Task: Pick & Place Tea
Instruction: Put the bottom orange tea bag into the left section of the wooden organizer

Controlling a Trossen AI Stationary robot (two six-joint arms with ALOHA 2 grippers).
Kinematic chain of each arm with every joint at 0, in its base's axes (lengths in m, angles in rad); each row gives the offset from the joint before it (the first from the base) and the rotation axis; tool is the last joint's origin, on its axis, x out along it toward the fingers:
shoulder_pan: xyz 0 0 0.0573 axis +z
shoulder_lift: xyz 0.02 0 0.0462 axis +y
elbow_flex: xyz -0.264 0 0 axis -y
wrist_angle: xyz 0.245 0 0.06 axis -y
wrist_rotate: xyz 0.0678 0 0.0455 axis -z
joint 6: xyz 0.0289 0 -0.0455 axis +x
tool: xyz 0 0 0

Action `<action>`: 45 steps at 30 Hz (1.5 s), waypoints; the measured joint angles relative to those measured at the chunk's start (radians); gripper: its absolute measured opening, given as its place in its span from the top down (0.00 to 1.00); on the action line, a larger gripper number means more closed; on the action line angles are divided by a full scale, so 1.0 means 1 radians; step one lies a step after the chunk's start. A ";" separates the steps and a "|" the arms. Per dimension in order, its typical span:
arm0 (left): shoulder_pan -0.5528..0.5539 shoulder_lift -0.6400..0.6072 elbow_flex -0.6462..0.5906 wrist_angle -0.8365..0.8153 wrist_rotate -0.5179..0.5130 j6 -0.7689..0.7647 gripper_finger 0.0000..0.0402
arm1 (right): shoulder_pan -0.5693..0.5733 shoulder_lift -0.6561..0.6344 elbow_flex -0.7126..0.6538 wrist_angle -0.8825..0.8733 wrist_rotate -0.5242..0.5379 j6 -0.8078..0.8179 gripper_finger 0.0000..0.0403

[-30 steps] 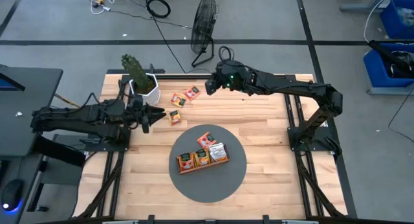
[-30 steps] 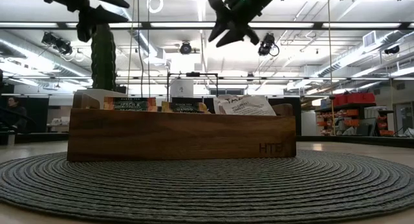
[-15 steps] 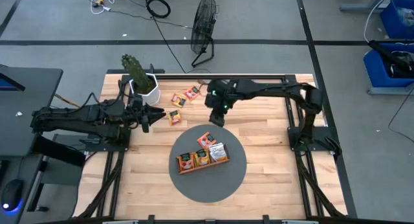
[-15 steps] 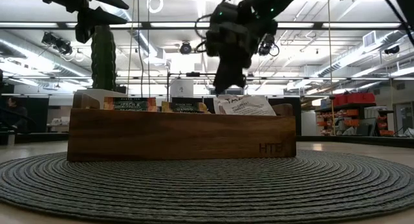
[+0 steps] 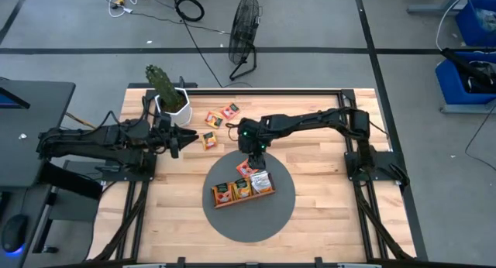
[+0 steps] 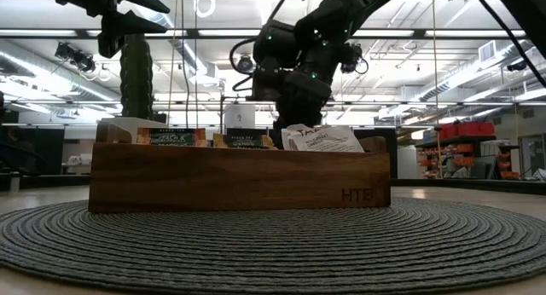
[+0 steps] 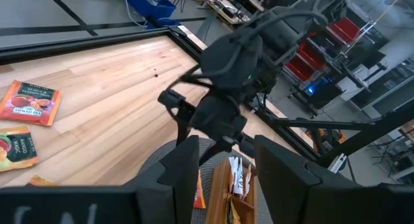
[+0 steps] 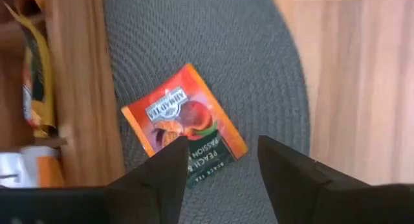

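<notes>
An orange tea sachet (image 8: 184,134) lies flat on the round grey mat (image 8: 259,62), just beyond the wooden tray (image 8: 77,88). My right gripper (image 8: 223,169) hangs open right above it, fingers pointing down; in the high view it (image 5: 253,147) is over the mat's far part, with the sachet (image 5: 246,168) under it. The tray (image 5: 242,190) holds several sachets standing upright. Three loose sachets (image 5: 230,111), (image 5: 212,119), (image 5: 208,140) lie flat on the table. My left gripper (image 5: 177,139) waits open beside the nearest of them.
A cactus in a white pot (image 5: 167,94) stands at the table's far left corner, near my left arm. The low view shows the tray (image 6: 239,176) on the mat (image 6: 273,244), with my right gripper (image 6: 294,90) behind it. Bare wood lies right of the mat (image 5: 325,190).
My right gripper has swung from the table's far edge toward the near edge, dropping low over the mat's far part and tipping to point down at the sachet lying there. My left arm has kept still. No sachet has moved.
</notes>
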 joint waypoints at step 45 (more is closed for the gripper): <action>0.000 0.000 0.000 0.001 0.000 0.000 0.62 | 0.048 0.058 -0.065 0.111 0.113 -0.012 0.53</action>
